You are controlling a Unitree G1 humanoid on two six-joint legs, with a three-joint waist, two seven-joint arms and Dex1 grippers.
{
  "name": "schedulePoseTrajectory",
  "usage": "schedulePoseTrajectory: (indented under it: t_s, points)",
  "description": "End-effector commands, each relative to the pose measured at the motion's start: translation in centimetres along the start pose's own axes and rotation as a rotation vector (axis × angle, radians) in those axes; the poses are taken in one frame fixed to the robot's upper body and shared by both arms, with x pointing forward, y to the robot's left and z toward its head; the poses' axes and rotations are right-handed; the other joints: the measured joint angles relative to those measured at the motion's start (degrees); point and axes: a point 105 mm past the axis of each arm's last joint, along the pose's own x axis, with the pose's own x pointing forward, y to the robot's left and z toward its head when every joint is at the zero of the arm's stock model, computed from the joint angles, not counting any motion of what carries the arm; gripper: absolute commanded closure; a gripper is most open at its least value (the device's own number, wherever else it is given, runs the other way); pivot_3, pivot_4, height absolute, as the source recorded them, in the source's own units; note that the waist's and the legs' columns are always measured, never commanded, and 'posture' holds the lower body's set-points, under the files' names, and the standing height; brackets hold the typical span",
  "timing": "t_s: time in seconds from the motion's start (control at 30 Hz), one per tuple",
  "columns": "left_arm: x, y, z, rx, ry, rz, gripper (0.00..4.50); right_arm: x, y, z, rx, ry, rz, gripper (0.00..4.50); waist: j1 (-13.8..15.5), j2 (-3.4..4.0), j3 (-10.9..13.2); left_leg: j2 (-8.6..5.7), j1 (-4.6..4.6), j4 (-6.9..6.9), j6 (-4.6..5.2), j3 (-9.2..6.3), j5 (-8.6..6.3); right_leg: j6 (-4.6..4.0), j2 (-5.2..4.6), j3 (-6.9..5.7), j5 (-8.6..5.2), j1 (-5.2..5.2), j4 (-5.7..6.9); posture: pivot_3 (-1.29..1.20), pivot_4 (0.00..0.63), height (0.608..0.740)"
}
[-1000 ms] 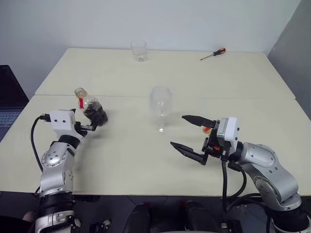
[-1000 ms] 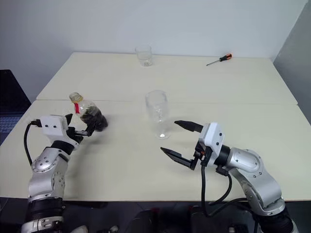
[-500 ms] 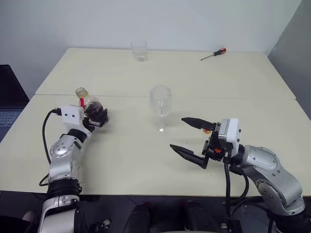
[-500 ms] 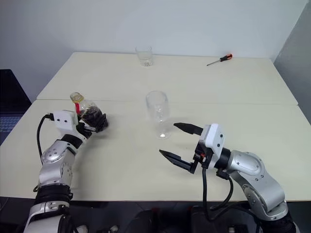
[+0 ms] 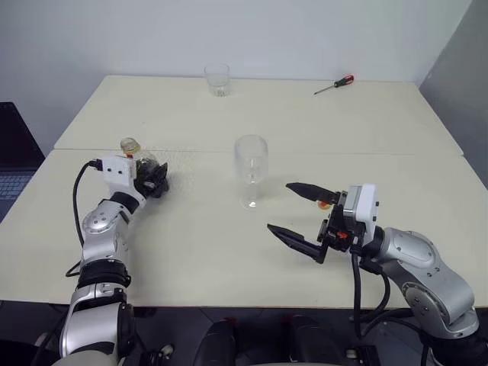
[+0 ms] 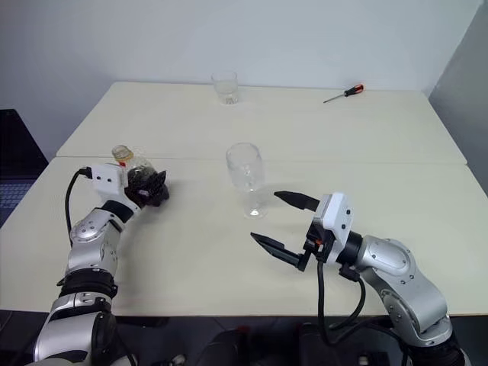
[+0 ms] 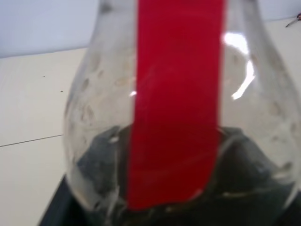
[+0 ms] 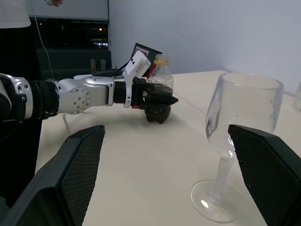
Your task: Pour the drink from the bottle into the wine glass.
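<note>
Now, bottle (image 6: 136,174): light, thin-walled; we take its belly.
Left gripper (image 6: 151,185): clasping the bottle.
Right gripper (image 6: 284,226): agape.

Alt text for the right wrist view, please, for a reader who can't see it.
The left gripper closes its jaws around the bottle, which stands on the cream table. The empty wine glass stands nearer, partly behind one of the right gripper's open black fingers.

You've got silver-grey jointed arms, white wrist boxes, black cables, black two-finger left gripper (image 6: 150,188) and right gripper (image 5: 292,210).
</note>
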Motion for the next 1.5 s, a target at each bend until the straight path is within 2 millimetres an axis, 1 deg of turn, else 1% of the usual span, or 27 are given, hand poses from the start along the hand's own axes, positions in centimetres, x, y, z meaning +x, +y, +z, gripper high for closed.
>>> schedulePoseTrajectory:
  t_s: [0.03, 0.1, 0.17, 0.3, 0.43, 0.57, 0.63, 0.77, 0.8, 0.9, 1.03, 1.17, 1.2, 1.27, 1.37, 1.5]
  points:
    - [0.2, 0.9, 2.0, 0.028, -0.066, 0.011, 2.73, -0.1, 0.2, 1.1, -0.036, -0.029, 0.003, 0.0, 0.0, 0.0, 0.0, 0.0, 0.0, 0.0, 0.0, 0.0, 0.0, 0.0, 0.0, 0.01, 0.0, 0.0, 0.0, 0.0, 0.15, 0.74]
    - [0.3, 1.0, 2.1, 0.028, -0.069, 0.01, 3.04, -0.1, 0.0, 1.0, -0.035, -0.028, 0.0, 0.0, 0.0, 0.0, 0.0, 0.0, 0.0, 0.0, 0.0, -0.01, 0.0, 0.0, 0.0, -0.01, 0.0, 0.0, 0.0, 0.0, 0.15, 0.74]
    - [0.4, 0.9, 2.3, 0.029, -0.072, 0.006, 3.17, -0.1, -0.1, 1.0, -0.032, -0.027, -0.006, 0.0, 0.0, 0.0, 0.0, -0.01, 0.0, 0.01, 0.0, -0.01, 0.0, 0.0, 0.0, -0.01, 0.0, 0.0, 0.01, 0.0, 0.15, 0.74]
    - [0.7, 0.1, 2.7, 0.055, -0.069, -0.04, 3.21, -0.2, -0.5, 1.1, -0.037, -0.024, -0.015, 0.0, 0.0, 0.0, 0.0, -0.01, -0.01, 0.01, 0.0, 0.0, 0.0, 0.0, 0.0, 0.0, 0.0, 0.0, 0.01, 0.0, 0.15, 0.74]
    - [1.2, -1.9, 3.4, 0.148, -0.039, -0.167, 3.22, -0.4, -1.2, 1.8, -0.039, -0.029, -0.026, 0.0, 0.0, -0.01, 0.0, -0.01, -0.04, 0.02, 0.0, -0.01, 0.0, 0.0, 0.0, -0.01, 0.0, -0.01, 0.01, 0.0, 0.15, 0.74]
    - [2.5, -4.1, 6.2, 0.208, -0.064, -0.31, 3.22, -0.5, -2.1, 2.8, -0.046, -0.035, -0.055, 0.0, 0.1, -0.03, 0.0, -0.02, -0.06, 0.04, 0.0, -0.02, 0.0, 0.0, 0.0, -0.03, 0.01, -0.01, 0.01, 0.0, 0.15, 0.74]
    - [2.9, -4.7, 6.9, 0.234, -0.067, -0.351, 3.22, -0.5, -2.4, 2.9, -0.046, -0.033, -0.062, 0.0, 0.1, -0.04, 0.0, -0.04, -0.13, 0.06, 0.0, -0.02, 0.01, 0.0, 0.03, -0.09, 0.01, -0.04, 0.01, 0.0, 0.15, 0.74]
    - [4.8, -7.1, 10.5, 0.331, -0.121, -0.485, 3.22, -0.2, -3.4, 3.5, -0.048, -0.025, -0.106, 0.0, 0.0, -0.05, 0.0, -0.04, -0.18, 0.06, 0.01, 0.01, 0.01, 0.0, 0.05, -0.08, 0.01, -0.09, 0.03, 0.0, 0.15, 0.74]
    - [5.2, -7.5, 11.1, 0.366, -0.128, -0.511, 3.22, -0.1, -3.7, 3.6, -0.044, -0.025, -0.122, 0.0, 0.0, -0.06, 0.0, -0.06, -0.24, 0.09, 0.01, 0.02, 0.01, 0.0, 0.08, -0.11, 0.01, -0.1, 0.03, 0.0, 0.15, 0.74]
    - [5.9, -8.1, 11.9, 0.432, -0.135, -0.552, 3.22, 0.2, -4.3, 3.7, -0.042, -0.021, -0.144, 0.0, -0.1, -0.05, 0.0, -0.09, -0.35, 0.14, 0.01, 0.04, 0.01, 0.02, 0.23, -0.13, 0.02, -0.14, 0.0, 0.0, 0.15, 0.74]
    - [6.9, -9.3, 14.0, 0.539, -0.177, -0.623, 3.22, 0.5, -4.7, 4.1, -0.055, -0.011, -0.16, 0.0, -0.4, -0.05, 0.0, -0.08, -0.44, 0.1, 0.01, 0.11, 0.01, 0.02, 0.23, -0.01, 0.02, -0.3, 0.0, 0.0, 0.15, 0.74]
    - [7.2, -10.2, 14.7, 0.644, -0.196, -0.671, 3.22, 1.1, -4.8, 4.7, -0.053, -0.015, -0.164, 0.0, -0.3, -0.05, 0.0, -0.08, -1.09, 0.32, 0.01, 0.13, 0.03, 0.01, 0.25, 0.0, 0.03, -1.03, 0.29, 0.0, 0.15, 0.74]
    - [7.2, -10.5, 14.7, 0.697, -0.203, -0.686, 3.22, 1.2, -4.8, 4.8, -0.056, -0.016, -0.163, 0.0, -0.3, -0.06, 0.0, -0.08, -1.11, 0.34, 0.0, 0.14, 0.03, 0.01, 0.25, 0.0, 0.03, -1.07, 0.32, 0.0, 0.15, 0.74]
    - [7.3, -10.8, 15.0, 0.739, -0.216, -0.7, 3.22, 1.4, -4.9, 4.9, -0.061, -0.011, -0.164, 0.0, -0.3, -0.06, 0.0, -0.08, -1.12, 0.36, 0.01, 0.15, 0.03, 0.01, 0.24, 0.02, 0.03, -1.07, 0.32, 0.0, 0.15, 0.74]
    - [7.2, -11.2, 15.2, 0.839, -0.234, -0.726, 3.22, 1.3, -5.0, 4.5, -0.063, 0.005, -0.17, 0.0, -0.3, -0.06, 0.0, -0.11, -1.12, 0.47, 0.02, 0.17, 0.02, 0.01, 0.24, 0.06, 0.02, -1.07, 0.4, 0.0, 0.15, 0.74]
    - [7.2, -11.5, 15.5, 0.923, -0.25, -0.733, 3.22, 1.3, -5.0, 4.2, -0.062, 0.01, -0.174, 0.0, -0.3, -0.06, 0.0, -0.11, -1.18, 0.77, 0.04, 0.18, 0.01, 0.02, 0.27, 0.03, 0.02, -1.07, 0.62, 0.0, 0.15, 0.74]
